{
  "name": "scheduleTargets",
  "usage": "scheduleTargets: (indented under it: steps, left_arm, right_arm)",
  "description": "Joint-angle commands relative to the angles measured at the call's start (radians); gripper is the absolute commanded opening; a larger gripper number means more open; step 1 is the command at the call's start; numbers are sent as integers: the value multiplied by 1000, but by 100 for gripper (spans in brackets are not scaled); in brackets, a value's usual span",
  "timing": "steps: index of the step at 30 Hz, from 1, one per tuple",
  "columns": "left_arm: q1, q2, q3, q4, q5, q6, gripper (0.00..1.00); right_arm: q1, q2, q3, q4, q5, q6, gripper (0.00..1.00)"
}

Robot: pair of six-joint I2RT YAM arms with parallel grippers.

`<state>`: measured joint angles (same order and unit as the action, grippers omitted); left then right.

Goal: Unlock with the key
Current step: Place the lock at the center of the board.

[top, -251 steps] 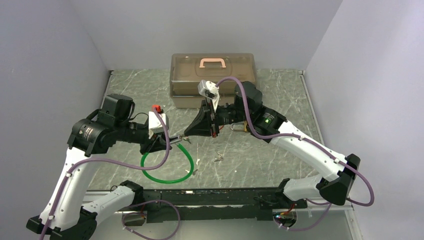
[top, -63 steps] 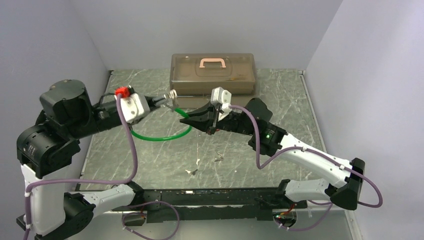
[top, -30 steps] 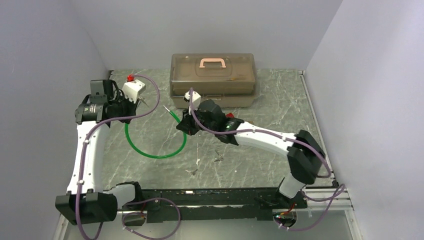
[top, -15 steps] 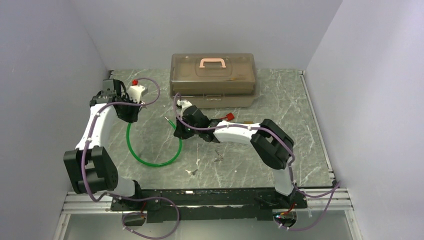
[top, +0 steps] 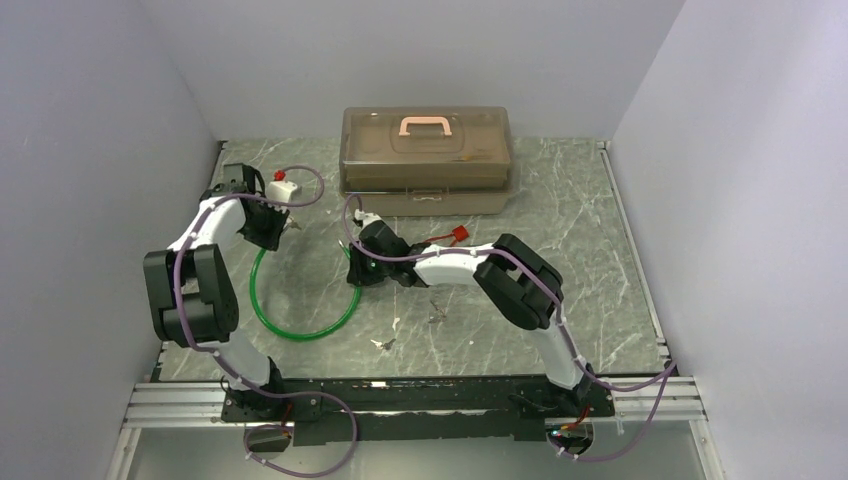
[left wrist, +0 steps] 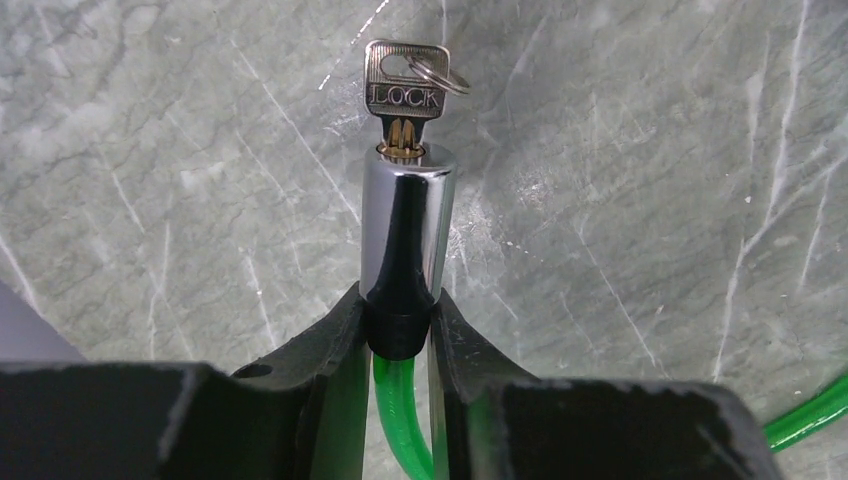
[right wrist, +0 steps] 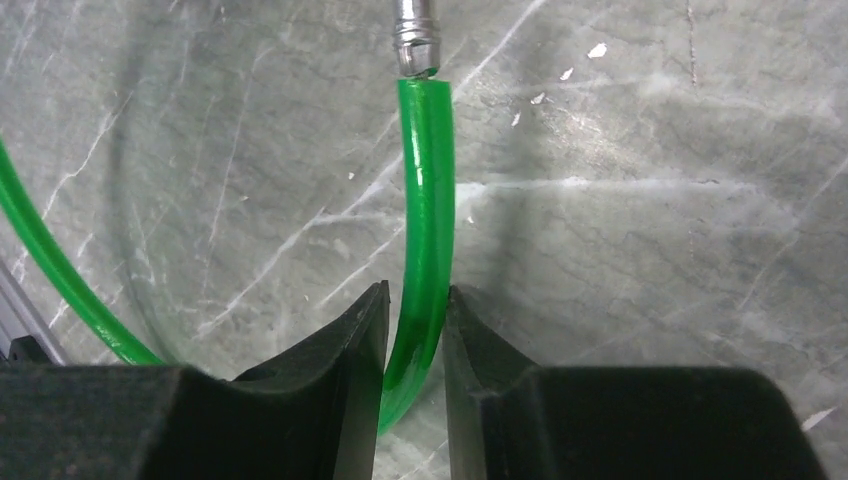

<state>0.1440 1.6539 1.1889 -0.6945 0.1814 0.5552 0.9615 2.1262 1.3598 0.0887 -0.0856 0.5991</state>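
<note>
In the left wrist view the key (left wrist: 405,85) stands in the upper middle of the frame. Its blade is pushed into the top end of a chrome lock barrel (left wrist: 408,225), and its stamped head and a small split ring (left wrist: 441,76) stick out above. The left end effector (left wrist: 400,312) is clenched on the dark lower end of that barrel, directly below the key, so the key sits just past the fingertips, in line with them and not touching them. A green cable (left wrist: 395,420) leaves the barrel downward between the fingers. In the right wrist view the right end effector (right wrist: 415,300) straddles another stretch of the green cable (right wrist: 425,200), whose bare metal tip (right wrist: 415,35) lies on the marbled tabletop (right wrist: 650,250) at the top of the frame. The cable fills the gap between the fingers, and I cannot tell whether they pinch it or only flank it. From above, the two end effectors are well apart in front of the brown toolbox (top: 427,160).
</note>
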Motion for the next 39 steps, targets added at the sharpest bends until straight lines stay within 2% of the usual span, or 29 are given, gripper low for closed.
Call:
scheduleTargets:
  steps: [1, 7, 8, 9, 11, 12, 19, 21, 25, 30, 34, 39]
  left_arm:
    - [2, 26, 13, 27, 19, -24, 26]
    - [2, 26, 52, -66, 90, -20, 52]
    - [2, 20, 65, -93, 106, -15, 59]
    - [2, 9, 82, -125, 129, -6, 69]
    - [2, -11, 122, -199, 182, 12, 97]
    - [2, -25, 144, -243, 210, 24, 99]
    - [1, -158, 311, -557, 371, 105, 99]
    - [-3, -214, 323, -614, 413, 127, 99]
    - [-41, -328, 289, -700, 454, 160, 99]
    - [-118, -452, 181, -678, 402, 127, 99]
    - [-123, -492, 151, -672, 397, 105, 99]
    - [-123, -516, 132, -674, 386, 89, 99]
  right_arm:
    - [-1, 17, 58, -17, 8, 5, 31]
    - [-8, 24, 76, -65, 9, -25, 49]
    - [-10, 18, 81, -80, 9, -36, 53]
    - [-12, 8, 81, -85, 12, -50, 58]
    - [-13, -29, 66, -124, 26, -83, 64]
    - [-13, -59, 49, -129, 34, -104, 66]
    - [19, -329, -158, -179, 54, -253, 73]
    - [49, -397, -216, -210, 63, -291, 76]
    - [115, -514, -332, -216, 64, -353, 76]
    - [168, -532, -402, -150, 44, -402, 69]
    - [202, -494, -387, -146, 47, -457, 62]
    - [231, -473, -396, -127, 59, -484, 61]
